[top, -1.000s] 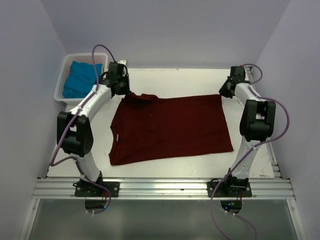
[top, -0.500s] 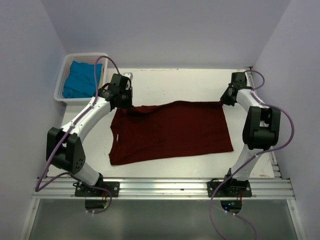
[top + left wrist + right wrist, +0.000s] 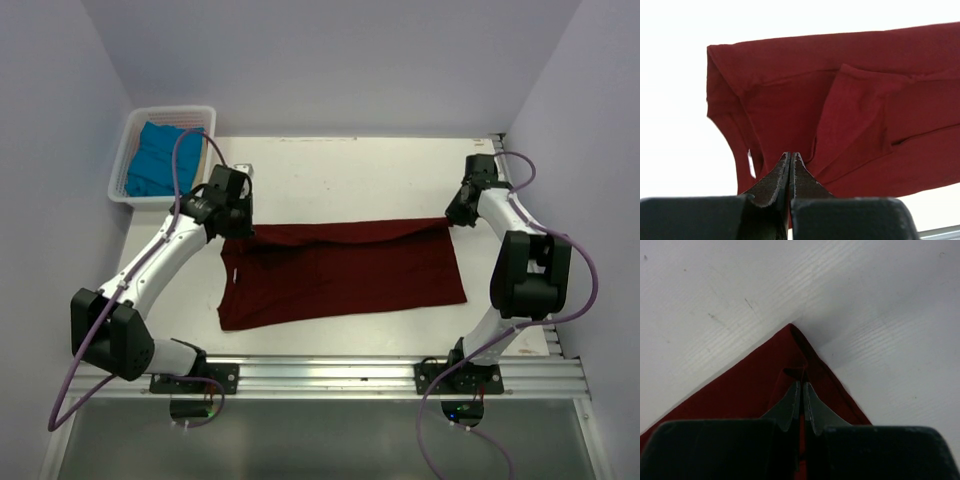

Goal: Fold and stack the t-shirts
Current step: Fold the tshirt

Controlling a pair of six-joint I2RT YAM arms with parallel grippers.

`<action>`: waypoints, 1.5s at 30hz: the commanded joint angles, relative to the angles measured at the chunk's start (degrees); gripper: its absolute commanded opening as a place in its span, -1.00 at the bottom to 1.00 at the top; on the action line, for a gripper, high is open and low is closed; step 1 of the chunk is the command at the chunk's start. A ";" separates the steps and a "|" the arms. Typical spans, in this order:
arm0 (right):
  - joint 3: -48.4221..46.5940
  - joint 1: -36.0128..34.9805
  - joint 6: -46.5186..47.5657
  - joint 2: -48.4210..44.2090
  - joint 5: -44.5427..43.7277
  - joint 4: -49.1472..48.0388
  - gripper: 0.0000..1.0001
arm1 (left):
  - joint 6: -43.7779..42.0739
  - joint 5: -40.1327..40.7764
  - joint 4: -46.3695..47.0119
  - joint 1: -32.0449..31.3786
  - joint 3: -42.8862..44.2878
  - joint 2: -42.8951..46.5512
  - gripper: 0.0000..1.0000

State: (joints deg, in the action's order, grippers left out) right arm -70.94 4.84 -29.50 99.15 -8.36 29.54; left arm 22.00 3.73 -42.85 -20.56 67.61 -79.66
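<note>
A dark red t-shirt (image 3: 340,275) lies across the white table, its far edge lifted and folded toward the front. My left gripper (image 3: 240,228) is shut on the shirt's far left corner; in the left wrist view my left gripper (image 3: 790,156) pinches the dark red t-shirt (image 3: 850,115), which hangs below it. My right gripper (image 3: 452,217) is shut on the far right corner; in the right wrist view my right gripper (image 3: 801,385) clamps a point of the dark red t-shirt (image 3: 755,390). A crumpled blue t-shirt (image 3: 158,160) lies in the basket.
A white slotted basket (image 3: 130,130) stands at the back left, beyond my left arm. White table (image 3: 350,170) lies behind the shirt. Purple walls close in on the left, right and back. A metal rail (image 3: 330,375) runs along the front edge.
Both grippers have pulled the shirt's far edge toward the front, so the visible shirt is narrower front to back. Both arms have drawn nearer.
</note>
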 commanded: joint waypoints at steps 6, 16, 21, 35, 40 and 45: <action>1.85 -0.88 0.93 -2.91 -2.45 4.03 -1.00 | 1.99 0.76 -4.96 -0.10 -4.33 5.47 -1.00; 2.82 -2.12 1.46 -4.05 -4.65 6.49 -1.00 | 2.35 0.23 -7.07 -0.10 -4.51 7.23 -1.00; 3.08 -2.47 1.63 -4.06 -5.35 7.55 -1.00 | 2.70 -0.65 -7.77 -0.27 -5.65 8.11 -1.00; 3.88 -2.64 1.55 -3.62 -7.29 8.96 -1.00 | 4.98 -3.46 -7.77 -2.21 -9.87 10.05 -1.00; 3.61 -2.73 1.37 -3.27 -7.55 9.75 -0.37 | 5.51 -4.96 -8.47 -3.70 -9.61 10.31 -0.58; 2.03 -2.73 0.67 -3.79 -9.04 11.86 0.09 | 7.62 -1.10 -11.99 -3.88 -5.31 12.86 0.92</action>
State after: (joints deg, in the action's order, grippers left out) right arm -67.16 2.26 -28.45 97.43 -14.96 39.27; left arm 27.75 0.54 -52.31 -24.21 58.30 -69.84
